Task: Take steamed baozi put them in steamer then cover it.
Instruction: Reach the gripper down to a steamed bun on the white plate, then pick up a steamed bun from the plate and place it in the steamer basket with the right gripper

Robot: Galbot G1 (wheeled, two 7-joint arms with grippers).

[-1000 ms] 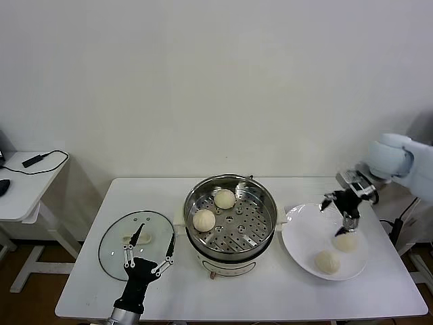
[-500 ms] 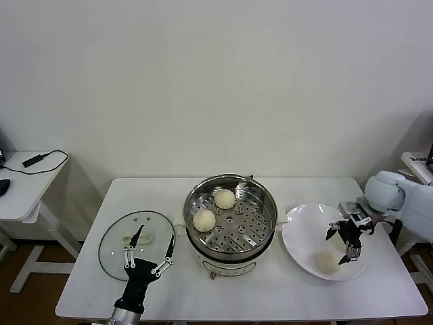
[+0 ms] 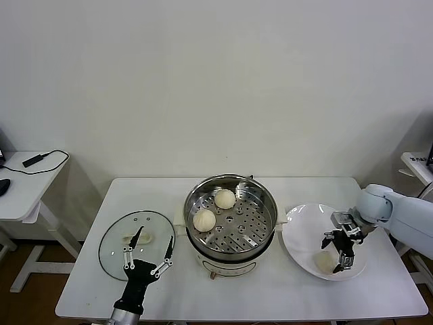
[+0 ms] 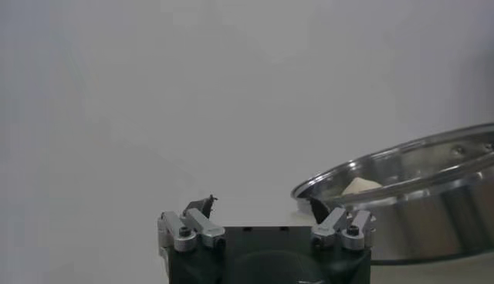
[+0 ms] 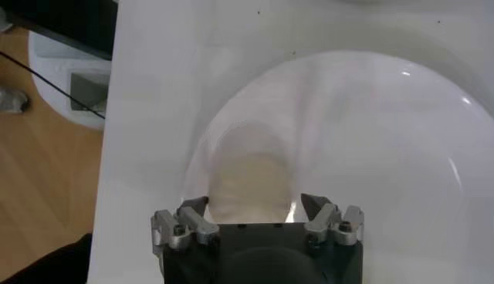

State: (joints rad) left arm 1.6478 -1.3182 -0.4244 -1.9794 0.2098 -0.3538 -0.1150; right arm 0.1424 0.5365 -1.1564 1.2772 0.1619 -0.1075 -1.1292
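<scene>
The steamer (image 3: 230, 179) stands mid-table with two baozi on its tray, one at the back (image 3: 224, 198) and one at the left (image 3: 203, 220). My right gripper (image 3: 342, 249) is low over the white plate (image 3: 298, 227), open. In the right wrist view a baozi (image 5: 251, 181) lies between the open fingers of the right gripper (image 5: 253, 202). One baozi (image 3: 324, 260) shows on the plate beside the fingers; the fourth is hidden. The glass cover (image 3: 135, 233) lies flat left of the steamer. My left gripper (image 3: 145, 261) is open at the cover's front edge, empty.
The left wrist view shows the left gripper (image 4: 262, 203) facing the steamer's rim (image 4: 409, 166) with a baozi (image 4: 359, 185) inside. A small side table (image 3: 24, 183) with a cable stands at the far left. The plate (image 5: 386, 139) lies close to the table's right edge.
My right gripper has come down and toward the front over the plate, settling around a baozi. One plate baozi has gone out of sight under it. The left arm has not moved.
</scene>
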